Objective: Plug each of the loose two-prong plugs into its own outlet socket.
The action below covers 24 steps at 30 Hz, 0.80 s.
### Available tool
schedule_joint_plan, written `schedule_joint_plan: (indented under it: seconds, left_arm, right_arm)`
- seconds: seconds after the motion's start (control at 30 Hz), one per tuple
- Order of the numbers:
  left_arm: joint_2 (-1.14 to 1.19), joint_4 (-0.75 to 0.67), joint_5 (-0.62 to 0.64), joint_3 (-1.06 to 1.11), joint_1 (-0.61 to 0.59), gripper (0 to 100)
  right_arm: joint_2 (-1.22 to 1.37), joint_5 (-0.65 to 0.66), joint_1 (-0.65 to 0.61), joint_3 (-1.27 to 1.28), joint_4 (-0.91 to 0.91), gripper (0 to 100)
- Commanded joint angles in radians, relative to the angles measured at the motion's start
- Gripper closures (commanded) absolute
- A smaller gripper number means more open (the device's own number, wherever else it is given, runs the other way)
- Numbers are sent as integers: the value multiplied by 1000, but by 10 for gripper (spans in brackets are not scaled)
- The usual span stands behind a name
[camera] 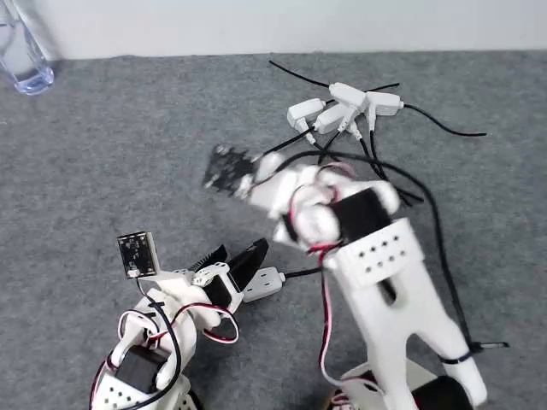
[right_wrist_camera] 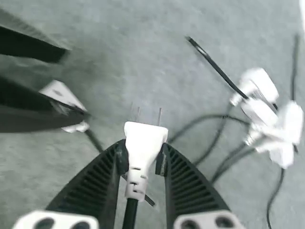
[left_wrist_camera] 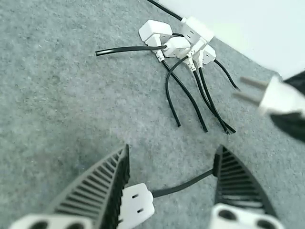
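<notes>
Found the right hand (right_wrist_camera: 143,145) pinching a white two-prong plug (right_wrist_camera: 144,133) by its body, above the grey counter (camera: 102,154), both prongs free and pointing away from the hand. From above, could hardly make out this hand, and could not tell the plug there. Found the left hand (left_wrist_camera: 173,149) spread wide, low over the counter, with a white outlet socket (left_wrist_camera: 137,203) lying below its fingers. Saw its black cord (left_wrist_camera: 183,187) running sideways, then hidden behind the right arm (camera: 385,256). Farther back, saw a cluster of joined plugs and sockets (camera: 346,107); could not count them surely.
</notes>
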Motion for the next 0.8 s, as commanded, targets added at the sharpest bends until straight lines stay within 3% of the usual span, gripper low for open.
schedule_joint_plan:
  seconds: [0.0,0.27,0.77]
  left_arm:
    - [-8,-23,-6,-7,2,732]
    - [-8,-23,-6,-7,2,732]
    - [-8,-23,-8,-7,0,732]
  right_arm:
    - [18,46,61,46,-65,991]
    - [24,43,-18,290,-170,991]
    - [-71,-54,-145,239,-48,991]
